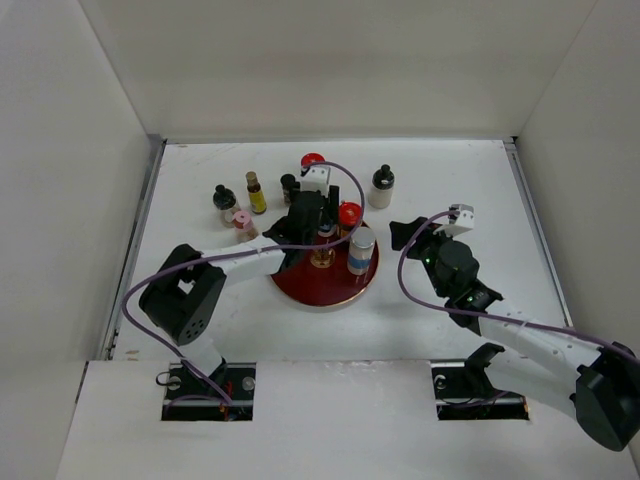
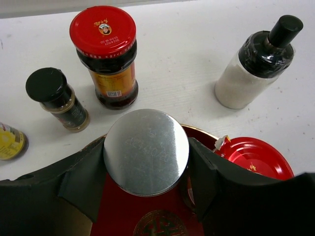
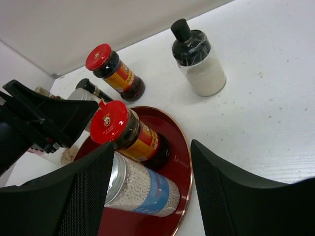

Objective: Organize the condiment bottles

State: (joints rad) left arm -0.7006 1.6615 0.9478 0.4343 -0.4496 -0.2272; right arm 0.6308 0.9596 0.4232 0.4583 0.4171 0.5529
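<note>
The left claw (image 2: 146, 167) grips a silver-capped shaker (image 2: 146, 147) over the red tray (image 2: 118, 211). The right claw (image 3: 152, 162) stands open and empty. The left claw should lower the shaker straight, clear of the red-capped jar (image 2: 253, 157) just at its right, then release gently.

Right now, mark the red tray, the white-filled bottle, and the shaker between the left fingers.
red tray (image 1: 305, 290): top view, bare front.
white-filled bottle (image 1: 379, 193): top view, body.
shaker (image 2: 146, 151): left wrist view, silver cap.

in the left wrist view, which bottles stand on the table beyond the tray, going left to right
yellow-labelled bottle → small black-capped jar → red-capped dark jar → black-capped white bottle
</note>
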